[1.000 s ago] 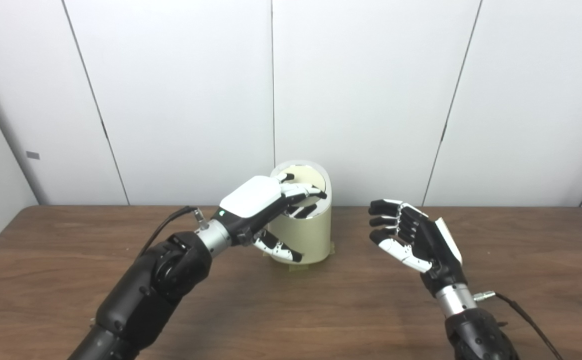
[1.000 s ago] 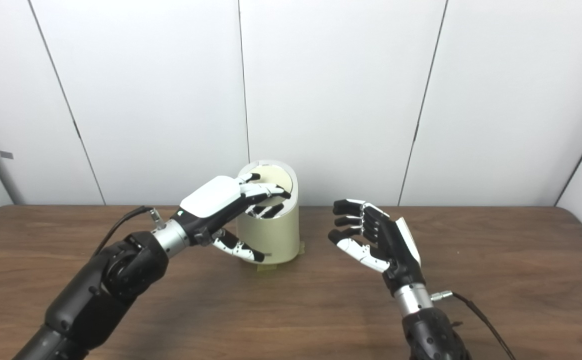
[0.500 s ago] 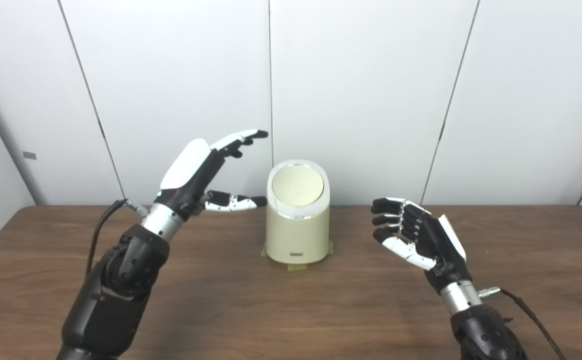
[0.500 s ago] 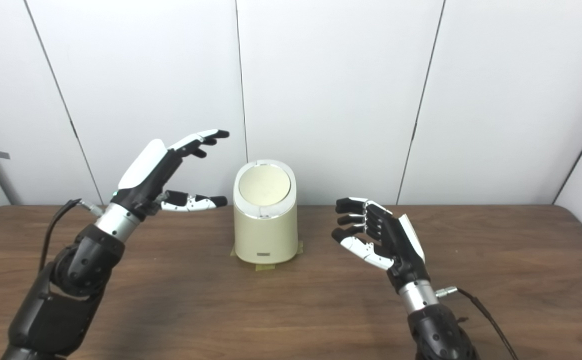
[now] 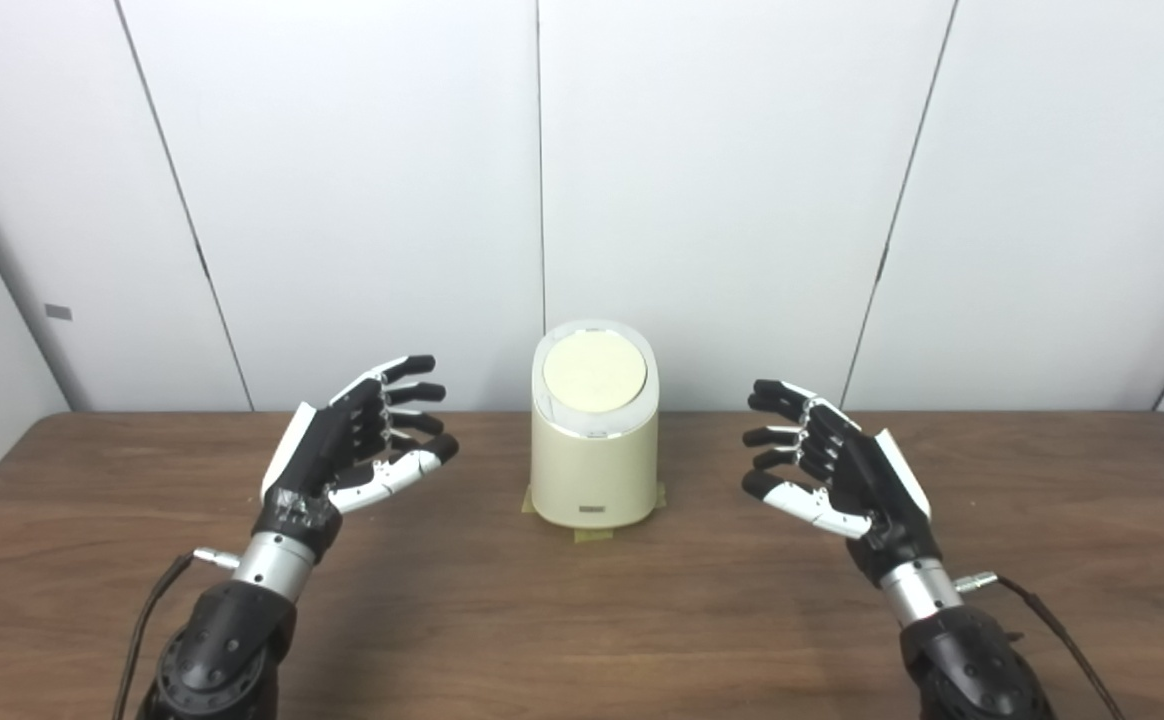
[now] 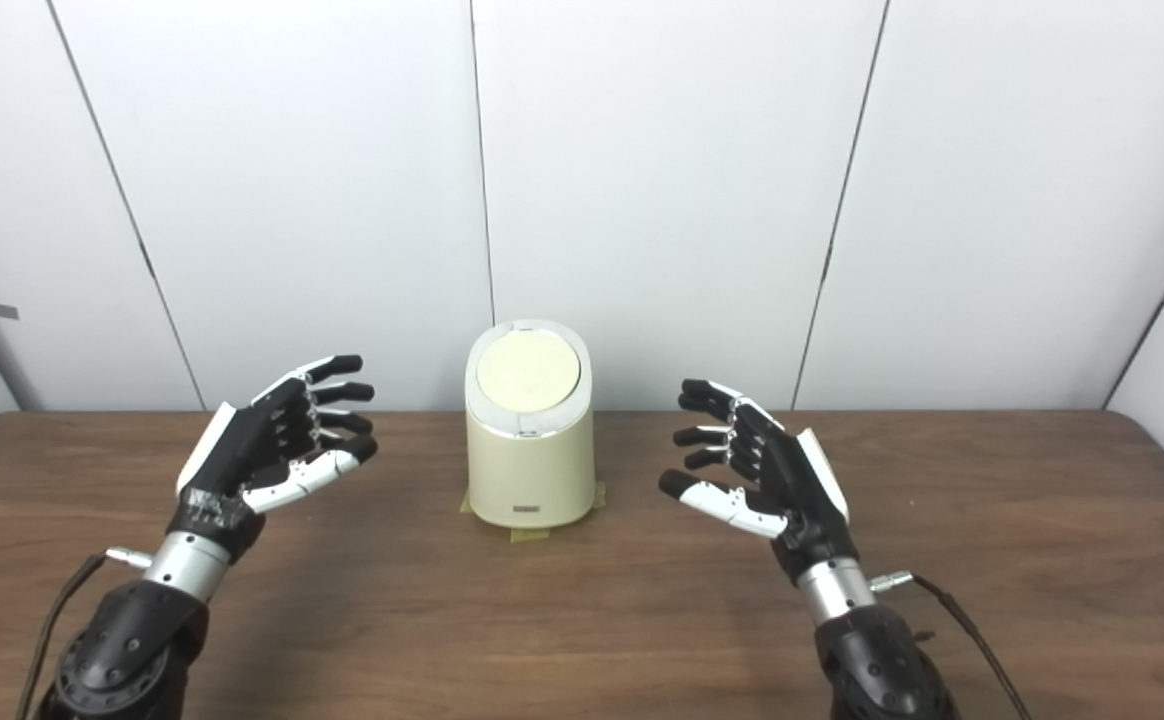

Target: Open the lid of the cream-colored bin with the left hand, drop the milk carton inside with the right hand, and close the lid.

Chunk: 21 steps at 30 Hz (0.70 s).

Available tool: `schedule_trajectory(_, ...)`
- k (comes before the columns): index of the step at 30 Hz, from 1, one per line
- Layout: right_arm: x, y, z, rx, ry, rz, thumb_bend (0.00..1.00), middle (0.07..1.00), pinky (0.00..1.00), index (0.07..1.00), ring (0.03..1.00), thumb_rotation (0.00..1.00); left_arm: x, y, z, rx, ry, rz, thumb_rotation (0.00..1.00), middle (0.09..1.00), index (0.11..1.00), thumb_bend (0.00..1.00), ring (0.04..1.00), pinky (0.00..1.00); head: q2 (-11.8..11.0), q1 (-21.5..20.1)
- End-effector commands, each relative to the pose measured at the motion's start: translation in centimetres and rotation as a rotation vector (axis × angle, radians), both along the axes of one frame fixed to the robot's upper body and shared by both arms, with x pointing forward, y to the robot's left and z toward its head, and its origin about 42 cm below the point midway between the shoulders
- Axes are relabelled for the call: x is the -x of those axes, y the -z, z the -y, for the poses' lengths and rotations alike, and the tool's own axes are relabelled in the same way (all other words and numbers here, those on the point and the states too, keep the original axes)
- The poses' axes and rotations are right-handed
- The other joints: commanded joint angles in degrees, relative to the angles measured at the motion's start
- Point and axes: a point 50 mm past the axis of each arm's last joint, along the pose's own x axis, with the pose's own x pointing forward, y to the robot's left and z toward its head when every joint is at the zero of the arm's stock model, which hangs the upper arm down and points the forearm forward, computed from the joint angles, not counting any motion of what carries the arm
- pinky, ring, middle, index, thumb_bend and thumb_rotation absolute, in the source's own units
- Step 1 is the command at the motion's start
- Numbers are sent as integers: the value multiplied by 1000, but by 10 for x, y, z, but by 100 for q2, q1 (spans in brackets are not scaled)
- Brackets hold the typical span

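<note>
From the left eye view, I see my left hand (image 5: pixel 347 455) and right hand (image 5: pixel 837 470) raised with fingers spread, holding nothing, either side of the cream bin (image 5: pixel 594 440) on the brown tabletop (image 5: pixel 582 620). Its lid (image 5: pixel 594 367) sits closed. From the right eye view, the small label (image 6: pixel 525 511) low on its front is unreadable.
</note>
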Motion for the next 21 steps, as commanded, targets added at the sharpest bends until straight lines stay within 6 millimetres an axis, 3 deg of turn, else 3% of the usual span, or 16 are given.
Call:
schedule_trajectory(1, -5, -24, 4, 14, 8, 98, 684, 815, 590, 811, 692, 417, -4, -19, -1, 25, 2, 69, 271, 756, 804, 695, 682, 571, 7, -2)
schedule_trajectory(13, 1, -11, 4, -22, 9, 71, 704, 829, 604, 841, 736, 446, 1, 10, 0, 32, 17, 65, 273, 773, 775, 704, 705, 583, -10, -1)
schedule_trajectory(21, 3, -12, 2, -7, 19, 77, 695, 821, 601, 835, 728, 448, 3, 17, -2, 18, 34, 72, 305, 836, 834, 715, 771, 625, -34, -10)
